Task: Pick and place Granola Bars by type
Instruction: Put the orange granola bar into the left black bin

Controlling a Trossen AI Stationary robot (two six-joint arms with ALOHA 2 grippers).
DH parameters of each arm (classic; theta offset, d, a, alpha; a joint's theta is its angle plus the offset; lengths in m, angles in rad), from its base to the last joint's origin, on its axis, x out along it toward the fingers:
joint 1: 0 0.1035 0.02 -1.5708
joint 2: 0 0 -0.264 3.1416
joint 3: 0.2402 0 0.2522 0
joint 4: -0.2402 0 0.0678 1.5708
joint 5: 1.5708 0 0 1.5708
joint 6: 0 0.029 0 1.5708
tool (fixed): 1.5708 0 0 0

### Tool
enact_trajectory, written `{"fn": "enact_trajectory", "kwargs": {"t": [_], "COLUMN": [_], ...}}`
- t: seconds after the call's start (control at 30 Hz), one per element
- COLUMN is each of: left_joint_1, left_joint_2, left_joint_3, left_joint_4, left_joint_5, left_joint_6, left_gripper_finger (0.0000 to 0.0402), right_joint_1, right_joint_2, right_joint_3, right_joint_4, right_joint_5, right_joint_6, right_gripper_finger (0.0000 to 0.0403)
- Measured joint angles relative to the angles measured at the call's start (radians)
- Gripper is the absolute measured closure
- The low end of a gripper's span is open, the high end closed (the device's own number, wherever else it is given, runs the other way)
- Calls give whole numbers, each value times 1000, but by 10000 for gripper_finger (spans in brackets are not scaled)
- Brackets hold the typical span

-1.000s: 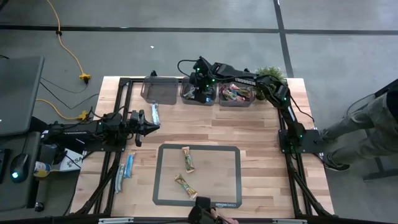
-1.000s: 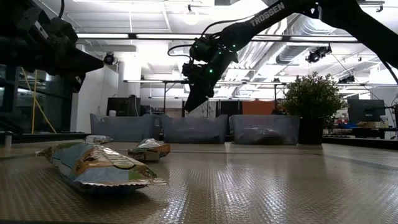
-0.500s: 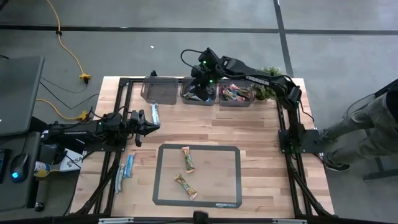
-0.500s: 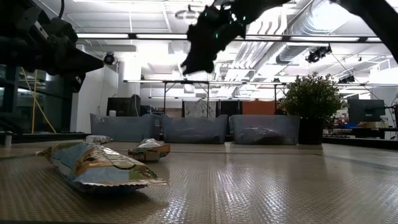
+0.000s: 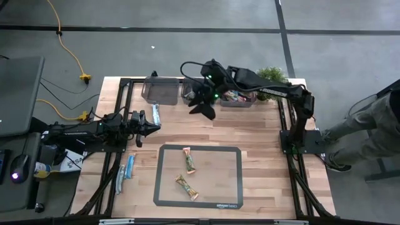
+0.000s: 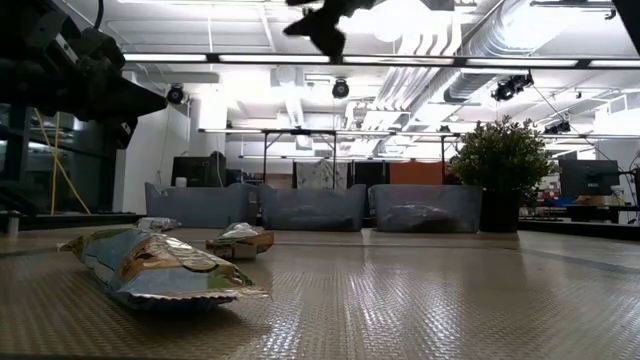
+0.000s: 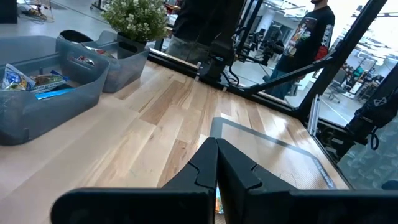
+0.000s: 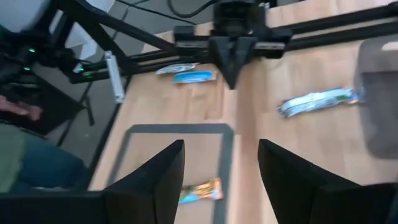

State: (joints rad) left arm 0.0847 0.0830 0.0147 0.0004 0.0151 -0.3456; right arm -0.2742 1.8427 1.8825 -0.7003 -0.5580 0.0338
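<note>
From above, the right gripper [image 5: 205, 107] hangs over the bare wood just in front of the middle bin [image 5: 199, 91], fingers spread and nothing between them. The left gripper [image 5: 152, 127] waits at the table's left side, fingers pressed together, empty. Three clear bins stand in a row at the far edge: the left bin [image 5: 160, 90] looks empty, the middle one holds a few silvery-white and blue wrapped bars, and the right bin [image 5: 237, 95] holds a heap of red-pink bars [image 5: 232, 95]. Two tan-green bars [image 5: 189, 160] lie on the grey mat [image 5: 199, 175]. A pale bar [image 5: 156, 114] lies on the wood near the left bin, and two blue bars [image 5: 125, 170] lie by the table's left edge.

The low view shows the two mat bars [image 6: 165, 266] close up, the three bins behind them, and the right gripper high at the top edge.

In the left wrist view the shut fingers point across the table; two bins [image 7: 50, 87] already hold wrapped bars [image 7: 28, 81].

The right wrist view looks past its spread fingers [image 8: 152, 180] at one mat bar [image 8: 200, 190], the pale bar [image 8: 317, 102] and the blue ones [image 8: 193, 76].

I judge the sorting partly done: some bars are binned, while at least five remain on the table and mat.
</note>
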Motion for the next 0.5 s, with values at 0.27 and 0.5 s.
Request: {"fn": "enact_trajectory", "kwargs": {"t": [0.27, 0.5], "left_joint_1": [0, 0], "left_joint_2": [0, 0], "left_joint_3": [0, 0], "left_joint_4": [0, 0], "left_joint_5": [0, 0], "left_joint_6": [0, 0], "left_gripper_finger": [401, 401], "right_joint_1": [101, 180], "right_joint_2": [-75, -123], "right_joint_3": [1, 1], "right_joint_4": [-75, -83], "right_joint_5": [156, 280], "right_joint_6": [73, 170], "right_gripper_finger": [214, 215]}}
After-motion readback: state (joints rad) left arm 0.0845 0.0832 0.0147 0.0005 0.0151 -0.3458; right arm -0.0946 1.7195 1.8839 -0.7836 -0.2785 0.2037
